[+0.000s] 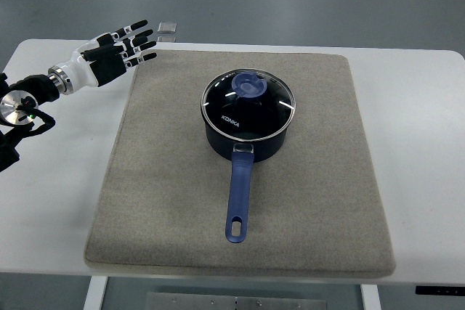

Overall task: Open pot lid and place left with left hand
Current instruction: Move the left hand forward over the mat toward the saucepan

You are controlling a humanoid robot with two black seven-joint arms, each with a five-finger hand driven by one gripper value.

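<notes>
A dark blue saucepan (247,143) stands near the middle of a grey mat (174,201), its long blue handle (239,197) pointing toward the near edge. A glass lid (248,103) with a blue knob (251,86) sits closed on the pot. My left hand (123,47) hovers over the table's far left corner, well left of the pot, with fingers stretched out and holding nothing. The right arm does not show.
The mat lies on a white table (421,128). Bare white table surface (58,179) runs along the mat's left side. A small clear object (167,30) lies at the table's far edge, just beyond my left fingertips.
</notes>
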